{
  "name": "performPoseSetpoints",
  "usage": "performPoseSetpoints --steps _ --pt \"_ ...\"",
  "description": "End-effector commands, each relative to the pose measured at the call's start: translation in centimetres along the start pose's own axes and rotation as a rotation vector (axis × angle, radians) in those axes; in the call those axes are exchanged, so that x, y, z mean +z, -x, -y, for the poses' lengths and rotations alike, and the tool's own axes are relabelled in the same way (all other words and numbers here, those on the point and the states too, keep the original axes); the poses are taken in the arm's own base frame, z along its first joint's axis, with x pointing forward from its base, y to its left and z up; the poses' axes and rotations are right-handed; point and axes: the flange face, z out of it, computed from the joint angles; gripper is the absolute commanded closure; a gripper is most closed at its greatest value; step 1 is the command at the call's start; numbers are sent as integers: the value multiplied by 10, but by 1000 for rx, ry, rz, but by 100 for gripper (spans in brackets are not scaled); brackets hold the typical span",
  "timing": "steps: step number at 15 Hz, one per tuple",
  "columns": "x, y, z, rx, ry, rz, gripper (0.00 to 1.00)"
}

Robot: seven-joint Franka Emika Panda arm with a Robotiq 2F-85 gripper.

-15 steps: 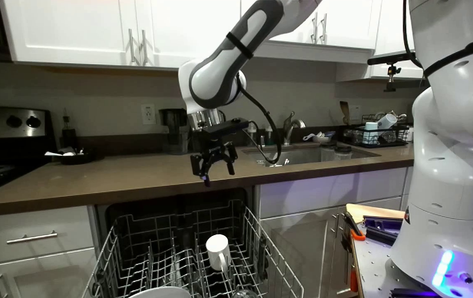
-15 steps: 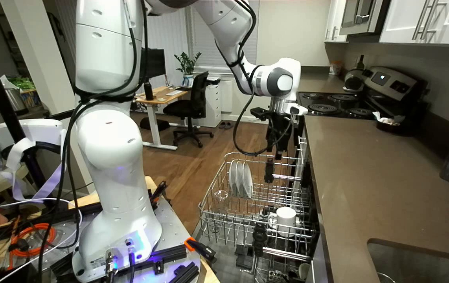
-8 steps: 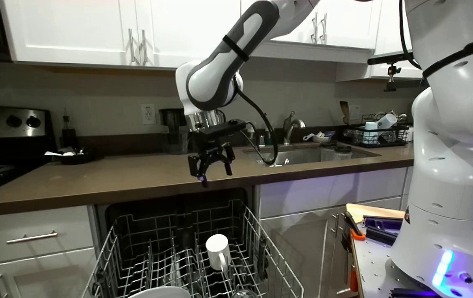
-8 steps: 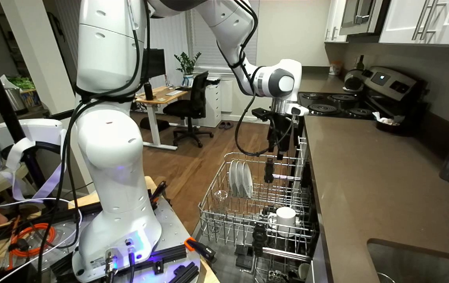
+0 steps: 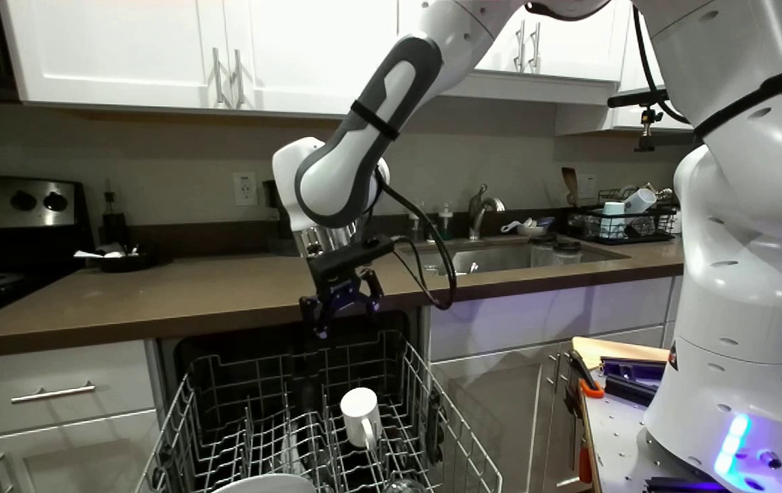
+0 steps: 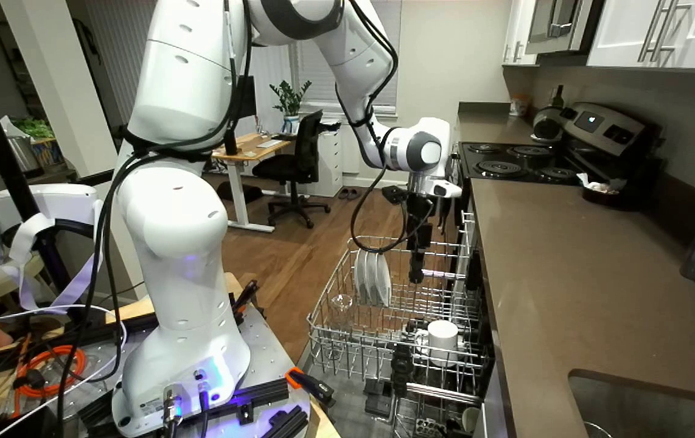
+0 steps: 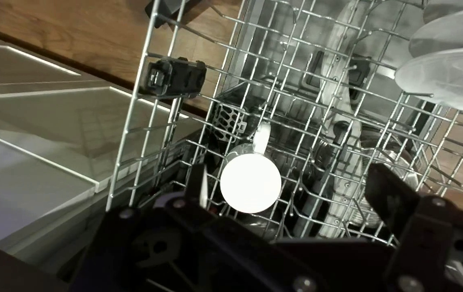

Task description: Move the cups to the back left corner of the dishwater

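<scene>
One white mug, the cup [image 5: 359,414], stands in the pale wire rack [image 5: 455,411] pulled out of the dishwasher [image 5: 240,342]. In the wrist view the cup [image 7: 250,183] shows as a plain bright disc, its handle toward the top of the picture. Above the rack's rear part, near the counter edge, hangs my gripper [image 5: 348,322], higher than the cup and apart from it. Seen from the wrist, the gripper [image 7: 286,170] is open, jaws wide, holding nothing. The cup appears between the two fingers, closer to the left one.
Several white plates [image 6: 372,277] stand upright in the rack, with a clear glass [image 6: 341,310] near them. The brown counter [image 5: 192,308] overhangs the dishwasher's opening. White cabinet fronts [image 5: 69,390] flank it. Lower down, below the rack, lie more dishes and utensils.
The arm has reached downward and my gripper hangs lower, slightly left in an exterior view, nearer the rack. The jaws stay open. The cup and the plates have not moved.
</scene>
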Motion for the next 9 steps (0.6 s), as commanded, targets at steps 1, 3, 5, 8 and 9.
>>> performPoseSetpoints --steps 1,3,5,8,9 --pt "30 -5 24 115 58 -54 0" --pt "50 -3 34 167 79 -62 0" --pt "70 -3 38 210 114 -80 0" --pt "97 -5 32 195 118 -118 0" --pt "103 -7 29 199 112 -131 0"
